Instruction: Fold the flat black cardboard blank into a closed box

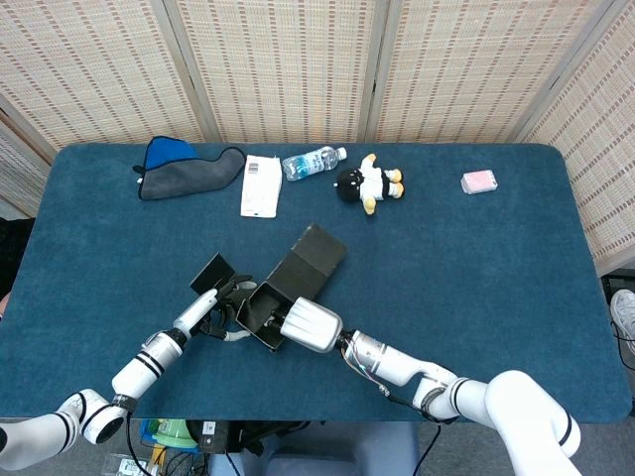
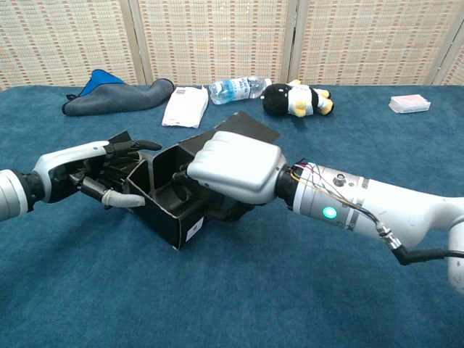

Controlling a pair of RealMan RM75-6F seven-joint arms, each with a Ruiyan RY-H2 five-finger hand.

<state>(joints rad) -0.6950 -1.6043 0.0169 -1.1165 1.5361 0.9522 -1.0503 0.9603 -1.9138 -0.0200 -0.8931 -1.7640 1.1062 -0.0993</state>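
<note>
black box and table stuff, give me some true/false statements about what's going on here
1. Both hands are on the black box. True: the left hand and right hand hold it.
2. The box is fully closed. False: its top is open.
3. The water bottle stands upright. False: it lies on its side.
4. The plush toy lies beside the bottle. True.
5. The pink packet sits inside the box. False: it lies on the table, far right.

The table (image 1: 496, 297) has a dark blue cloth. The black box (image 1: 294, 283) sits on it at the fingers; beyond them lie a grey-blue cloth (image 1: 184, 167), white card (image 1: 261, 185), bottle (image 1: 313, 162), plush toy (image 1: 369, 183) and pink pack (image 1: 479, 181).
</note>
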